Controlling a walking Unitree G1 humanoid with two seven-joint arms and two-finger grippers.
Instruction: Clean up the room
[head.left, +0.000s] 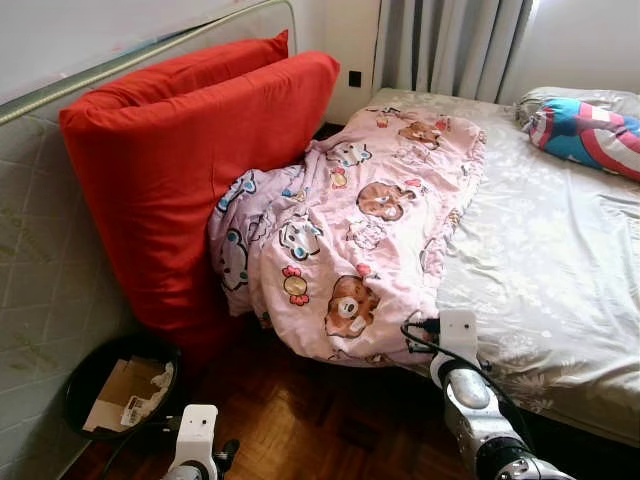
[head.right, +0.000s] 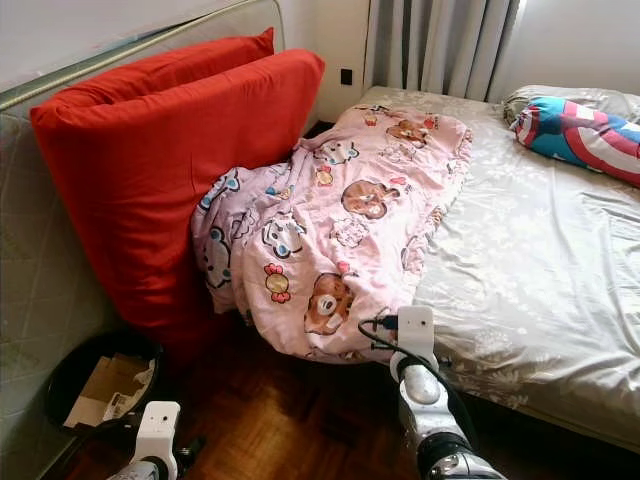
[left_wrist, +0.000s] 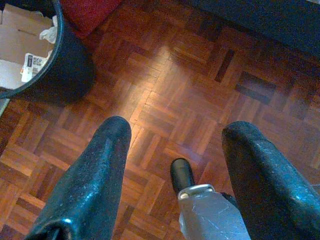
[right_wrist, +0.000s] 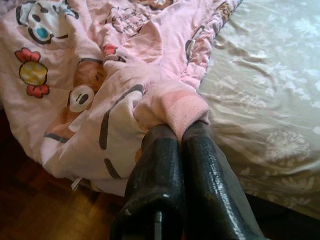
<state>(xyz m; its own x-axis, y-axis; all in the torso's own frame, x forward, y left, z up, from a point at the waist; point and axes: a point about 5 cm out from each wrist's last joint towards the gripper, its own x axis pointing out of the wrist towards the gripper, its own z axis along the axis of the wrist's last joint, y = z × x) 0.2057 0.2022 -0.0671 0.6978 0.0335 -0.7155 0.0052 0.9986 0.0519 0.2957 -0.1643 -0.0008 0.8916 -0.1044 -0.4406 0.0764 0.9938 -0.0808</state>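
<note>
Blanket: pink blanket (head.left: 360, 235) with bear and cartoon prints, bunched in a heap on the left side of the bed (head.left: 560, 270), its lower edge hanging over the bed's near edge toward the floor; its left side presses against the red cushions.
Right gripper: right gripper (right_wrist: 181, 134) at the blanket's low front edge, by the near edge of the bed; fingers (right_wrist: 157, 170) pressed together, pinching a fold of the pink blanket between the tips.
Right arm: silver, reaching up from the bottom of the head view to the blanket edge, black cable looped by the wrist.
Left gripper: left gripper (left_wrist: 175, 150) low over the wood floor (left_wrist: 200, 65), fingers (left_wrist: 95, 175) spread apart, nothing between them.
Bin: black round bin (head.left: 95, 375) on the floor at lower left, near the left gripper, holding cardboard and paper scraps; it stands beside the base of the red cushions.
Cushions: two big red cushions (head.left: 190, 170) standing upright, leaning on a grey mattress (head.left: 40, 270) propped along the left wall.
Sheet: grey flower-pattern sheet, bare to the right of the blanket.
Pillow: blue, red and white pillow (head.left: 585, 135) at the far right of the bed.
Curtain: grey curtain (head.left: 450, 45) behind the bed.
</note>
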